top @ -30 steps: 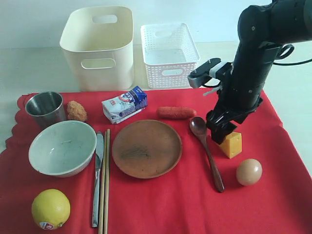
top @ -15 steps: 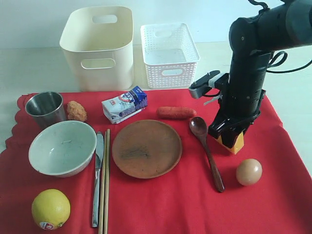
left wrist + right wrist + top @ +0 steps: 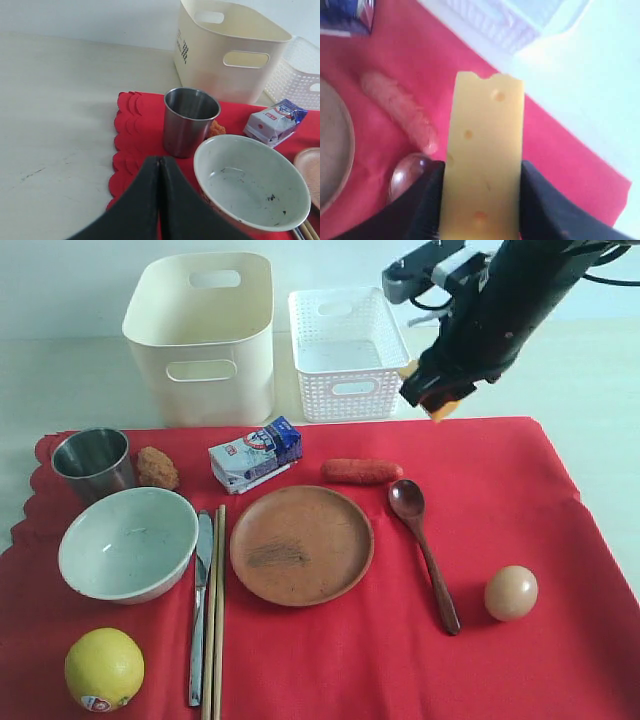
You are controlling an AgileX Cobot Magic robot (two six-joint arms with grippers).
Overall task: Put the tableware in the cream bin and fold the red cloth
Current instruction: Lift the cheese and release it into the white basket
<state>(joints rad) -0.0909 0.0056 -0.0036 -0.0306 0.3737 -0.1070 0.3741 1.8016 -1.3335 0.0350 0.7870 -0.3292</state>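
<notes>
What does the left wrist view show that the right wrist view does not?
Only left wrist: the cream bin, steel cup, bowl and the shut left pincer. Only right wrist: the cheese gripped in the right pincer, the sausage and the spoon. Both: the red cloth, milk carton, white basket and plate.

glossy black right arm (image 3: 512, 308) with looping black cables (image 3: 618, 278), grey-white wrist block (image 3: 428, 264); black left fingers (image 3: 141, 206)
</notes>
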